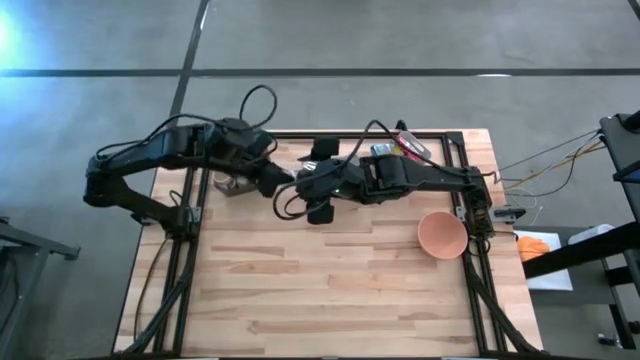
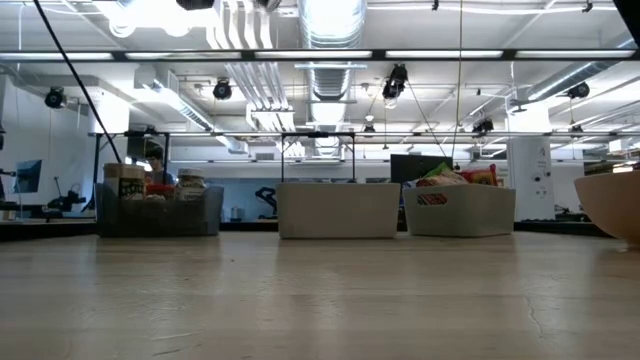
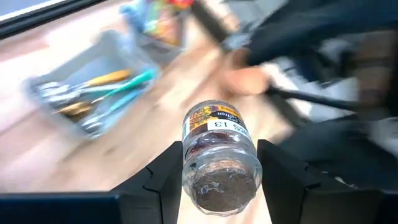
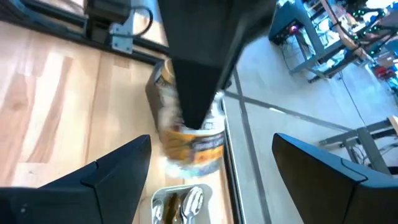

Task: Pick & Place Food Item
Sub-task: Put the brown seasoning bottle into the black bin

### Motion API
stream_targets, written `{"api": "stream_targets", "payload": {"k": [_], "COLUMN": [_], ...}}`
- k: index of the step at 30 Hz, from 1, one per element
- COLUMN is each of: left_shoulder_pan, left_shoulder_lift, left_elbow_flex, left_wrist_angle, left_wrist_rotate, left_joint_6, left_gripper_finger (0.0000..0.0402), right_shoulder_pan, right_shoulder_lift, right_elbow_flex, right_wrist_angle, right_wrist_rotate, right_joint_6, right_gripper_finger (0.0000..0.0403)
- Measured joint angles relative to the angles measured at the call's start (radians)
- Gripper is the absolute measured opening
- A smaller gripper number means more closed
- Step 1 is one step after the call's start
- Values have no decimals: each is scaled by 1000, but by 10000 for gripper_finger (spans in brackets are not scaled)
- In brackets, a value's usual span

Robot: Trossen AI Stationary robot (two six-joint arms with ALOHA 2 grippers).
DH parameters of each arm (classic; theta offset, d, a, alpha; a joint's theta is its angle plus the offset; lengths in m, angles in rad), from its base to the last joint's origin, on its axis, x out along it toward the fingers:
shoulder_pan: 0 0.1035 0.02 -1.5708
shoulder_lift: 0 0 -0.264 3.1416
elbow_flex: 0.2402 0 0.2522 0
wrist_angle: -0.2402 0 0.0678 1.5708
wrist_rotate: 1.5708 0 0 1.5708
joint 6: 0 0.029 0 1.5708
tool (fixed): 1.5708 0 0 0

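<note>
Arms hid the jar from above; glass, yellow-labelled, it sat clamped in the left gripper, while the right gripper stood open.

The round salmon-pink plastic bowl sits on the light wooden plank tabletop near its right edge. Well left of the bowl, toward the far edge, the left pincer holds a glass jar with a printed label above the tabletop, and the right pincer faces that jar, just beside it. A light grey bin of cutlery lies on the tabletop left of the bowl, near the far edge.
</note>
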Motion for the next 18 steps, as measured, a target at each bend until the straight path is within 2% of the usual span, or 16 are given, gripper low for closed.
{"api": "stream_targets", "payload": {"k": [10,14,18], "left_shoulder_pan": [137,239,374], "left_shoulder_lift": [-11,-11,-11], "left_elbow_flex": [8,8,-10], "left_wrist_angle": [-130,-225,-274], "left_wrist_rotate": [-4,-11,-10], "left_joint_6": [107,191,300], "left_gripper_finger": [165,165,164], "right_shoulder_pan": [1,7,9], "right_shoulder_lift": [-50,-75,-96], "right_elbow_flex": [2,2,3], "right_wrist_angle": [-11,-57,-113], "right_wrist_rotate": [1,-9,-85], "right_joint_6": [41,83,151], "right_gripper_finger": [331,331,331]}}
